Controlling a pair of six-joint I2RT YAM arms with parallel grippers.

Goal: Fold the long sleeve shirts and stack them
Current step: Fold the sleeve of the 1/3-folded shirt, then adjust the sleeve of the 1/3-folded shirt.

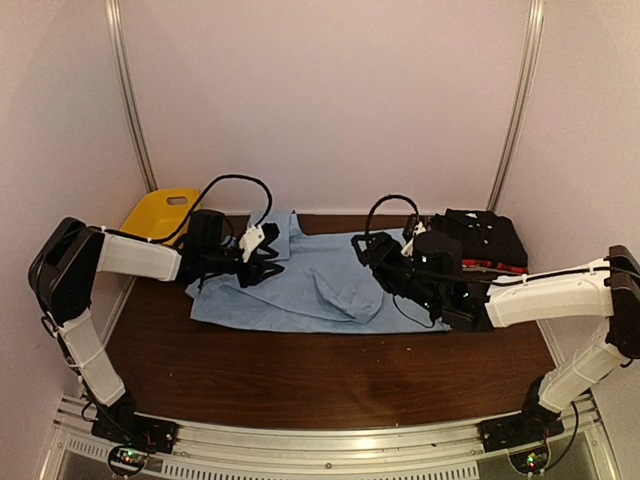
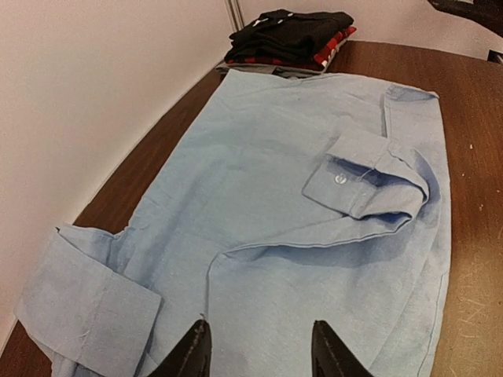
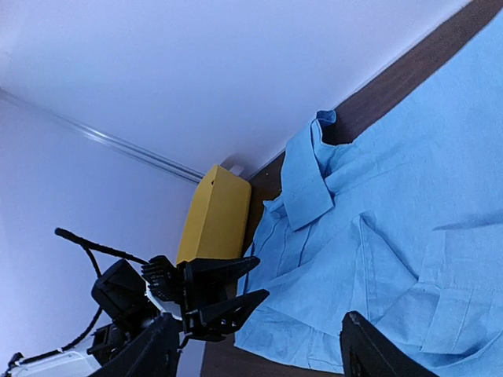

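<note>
- tabletop [image 1: 300, 380]: dark brown wood, under both end effectors.
- light blue shirt [image 1: 310, 285]: long sleeve, spread flat on tabletop and rumpled. It spans from under the left end effector [image 1: 262, 262] to under the right end effector [image 1: 365, 248].
- black shirt [image 1: 485, 235]: folded, top of the stack, just to the right of the right end effector. A red-edged shirt [image 1: 495, 266] lies directly beneath it, only its edge showing.
- yellow basket [image 1: 160, 212]: behind the left end effector, at the far left tabletop corner by the wall.
- right end effector: fingers spread wide, nothing between them, above the shirt's right part.
- left end effector: fingers moderately apart, nothing between them, low over the shirt's left end. The tips do not touch the cloth.
- sleeve [image 3: 302, 177]: at the shirt's far edge, nearer the left end effector.
- sleeve cuff [image 2: 346, 182]: folded over the shirt body, between the two end effectors, pale button [image 2: 339, 179] on it.
</note>
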